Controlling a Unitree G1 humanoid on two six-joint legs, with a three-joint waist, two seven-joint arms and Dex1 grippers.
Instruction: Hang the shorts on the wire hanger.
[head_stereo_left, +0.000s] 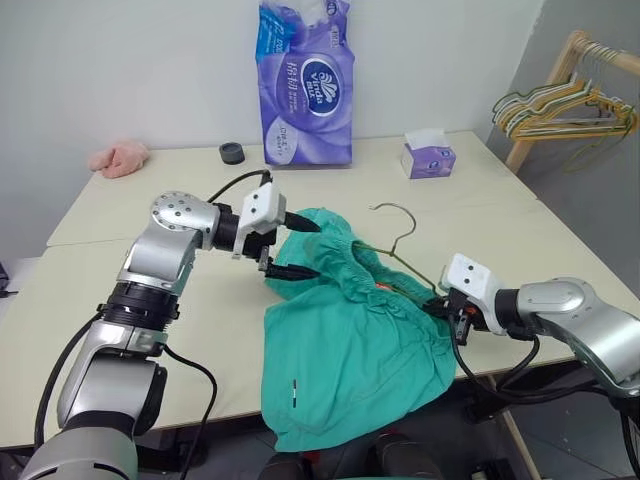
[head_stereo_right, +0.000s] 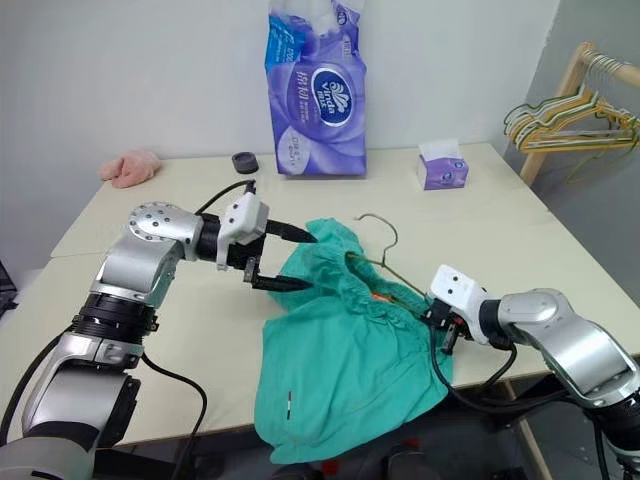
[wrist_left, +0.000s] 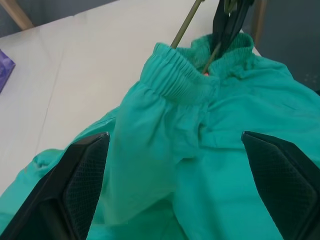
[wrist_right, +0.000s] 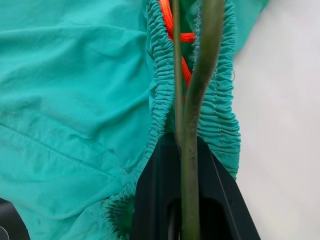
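Right gripper (head_stereo_left: 446, 308) first: its black fingers are pinched tight on the wire hanger (head_stereo_left: 398, 243), right at the gathered waistband of the shorts (head_stereo_left: 350, 345). From the right wrist camera the two wire strands run straight up out of the closed fingertips, the elastic bunched on either side and the orange drawstring (wrist_right: 176, 35) showing just behind the wire. Over on the other side, the left gripper (head_stereo_left: 293, 248) stands spread wide, nothing between its fingers (wrist_left: 80, 185); one tip sits above the far end of the waistband, the other just below it, and the wrist camera looks across teal cloth between them. The hanger's lower part is inside the waistband, its hook (head_stereo_right: 378, 226) poking clear above the fabric over the table (head_stereo_left: 120, 300). The shorts lie rumpled near the front edge, one leg drooping over it. Further out: a purple tissue pack (head_stereo_left: 305, 85) against the wall, a small tissue box (head_stereo_left: 430, 155), a black roll (head_stereo_left: 231, 153), a pink cloth (head_stereo_left: 119, 158), and a bunch of hangers (head_stereo_left: 565, 108) on a wooden rack at the right.
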